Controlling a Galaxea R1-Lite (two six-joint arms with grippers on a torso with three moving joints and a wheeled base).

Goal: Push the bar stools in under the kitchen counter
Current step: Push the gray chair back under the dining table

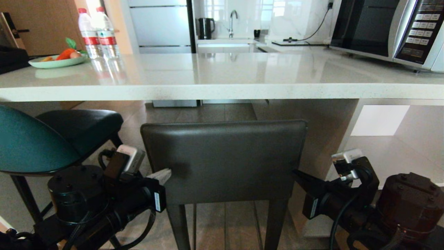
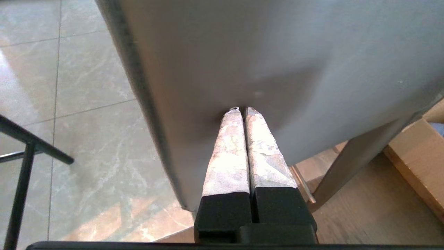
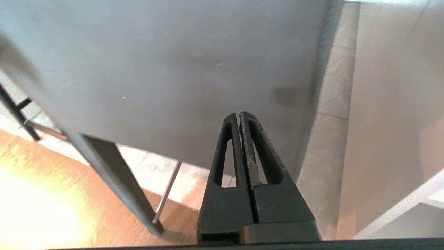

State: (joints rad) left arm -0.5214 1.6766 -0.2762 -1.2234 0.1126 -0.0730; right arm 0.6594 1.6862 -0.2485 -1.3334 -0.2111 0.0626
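two stools matter here, and neither looks fully tucked away yet. the dark grey stool stands straight ahead of the robot, its rectangular back facing the camera, just below and in front of the front edge of the kitchen counter. its seat cannot be seen from the head view, so how far it already reaches under the slab is hard to say; the back still sits on the robot's side of the edge.

both arms are on it. the left claw has its two taped fingers pressed together, holding nothing, with the tips touching the back of the stool near its left edge, where the leather dimples slightly. the right claw is likewise closed and empty-handed, its black tips set against the back near the right edge. so this reads as a two-point push with closed tips, not a grasp.

the teal stool stands to the left, just beside the grey one, its rounded back toward the robot and its dark seat partly beneath the counter's edge. it seems further out than it should end up, though its angle makes that uncertain.

my judgement: the task is in its first half. the grey stool is mid-push and needs to travel forward until its back meets the counter edge; the teal one looks untouched and remains to be done after that.
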